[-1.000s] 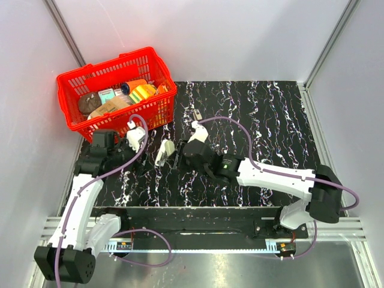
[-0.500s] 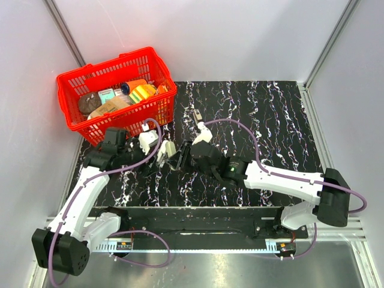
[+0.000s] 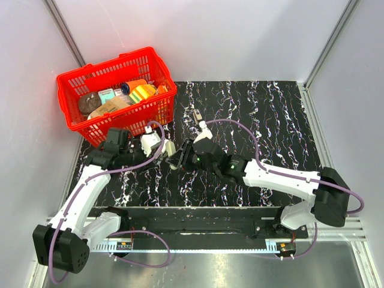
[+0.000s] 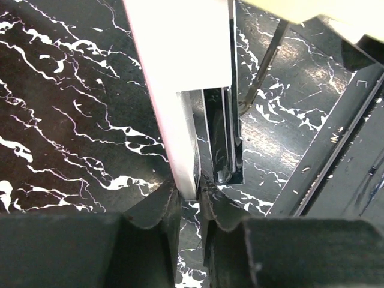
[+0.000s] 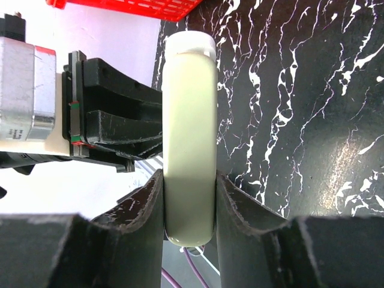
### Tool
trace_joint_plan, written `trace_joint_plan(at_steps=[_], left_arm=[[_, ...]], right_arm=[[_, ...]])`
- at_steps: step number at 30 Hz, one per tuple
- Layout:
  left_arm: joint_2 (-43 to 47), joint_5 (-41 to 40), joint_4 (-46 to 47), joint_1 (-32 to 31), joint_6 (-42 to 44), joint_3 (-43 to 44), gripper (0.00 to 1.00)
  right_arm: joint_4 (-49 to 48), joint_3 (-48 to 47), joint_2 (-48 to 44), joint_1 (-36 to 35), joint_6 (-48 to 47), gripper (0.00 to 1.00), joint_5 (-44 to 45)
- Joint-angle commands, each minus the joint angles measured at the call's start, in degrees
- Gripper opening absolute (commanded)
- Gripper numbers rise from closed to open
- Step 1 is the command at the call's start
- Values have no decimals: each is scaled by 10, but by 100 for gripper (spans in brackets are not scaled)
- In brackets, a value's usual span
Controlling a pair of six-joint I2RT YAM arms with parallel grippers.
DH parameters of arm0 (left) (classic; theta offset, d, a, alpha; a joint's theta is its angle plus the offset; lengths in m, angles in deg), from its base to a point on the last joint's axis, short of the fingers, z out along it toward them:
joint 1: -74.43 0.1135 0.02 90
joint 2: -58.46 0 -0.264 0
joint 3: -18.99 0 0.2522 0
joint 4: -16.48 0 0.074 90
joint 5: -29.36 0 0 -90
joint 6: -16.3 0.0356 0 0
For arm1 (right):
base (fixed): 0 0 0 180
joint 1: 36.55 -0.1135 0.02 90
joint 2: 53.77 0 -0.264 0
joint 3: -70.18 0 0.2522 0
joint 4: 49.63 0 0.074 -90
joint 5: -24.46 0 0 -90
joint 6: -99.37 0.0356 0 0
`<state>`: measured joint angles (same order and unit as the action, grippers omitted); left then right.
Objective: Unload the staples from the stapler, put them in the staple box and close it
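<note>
Right now I am looking across the black white-veined marble-pattern table, which is carrying everything. The red plastic mesh basket is sitting at its back left corner, filled with packaged goods and just behind the left arm. That is the one bulky thing crowding this side, so I judge any pull should be going away from it.

Both arms are meeting left of the table's middle, and the cream plastic stapler is hanging between them, lifted off the surface as far as I can tell. The right hand is clamping the stapler's rounded cream body from both sides. I read that as bracing it so the other arm has something to pull against. The left hand is pinching shut on the end of the stapler's thin white arm. The bright metal staple channel is showing just beside that arm, splayed open a little. I cannot tell whether staples are lying inside it.

The purple cable is arching over the right arm, clear of the stapler. A small pale oblong item is lying on the table behind the hands, too small for me to identify. Nothing is blocking the channel itself.
</note>
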<state>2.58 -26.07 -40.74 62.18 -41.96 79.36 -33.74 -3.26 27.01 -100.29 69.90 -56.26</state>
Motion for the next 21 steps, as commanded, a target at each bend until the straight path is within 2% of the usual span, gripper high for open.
trace_joint_plan(at_steps=[1,7,11,21], left_arm=[[16,-19,20,-4,27,7,13],[30,-104,64,-9,57,-28,7],[30,-193,118,-29,82,-60,0],[33,-386,303,-114,163,-178,0]], right_arm=[[-63,-3,18,8,-2,0,-76],[-78,30,29,30,-74,0,-154],[-87,62,26,54,-138,0,-210],[-87,94,17,81,-262,0,-278]])
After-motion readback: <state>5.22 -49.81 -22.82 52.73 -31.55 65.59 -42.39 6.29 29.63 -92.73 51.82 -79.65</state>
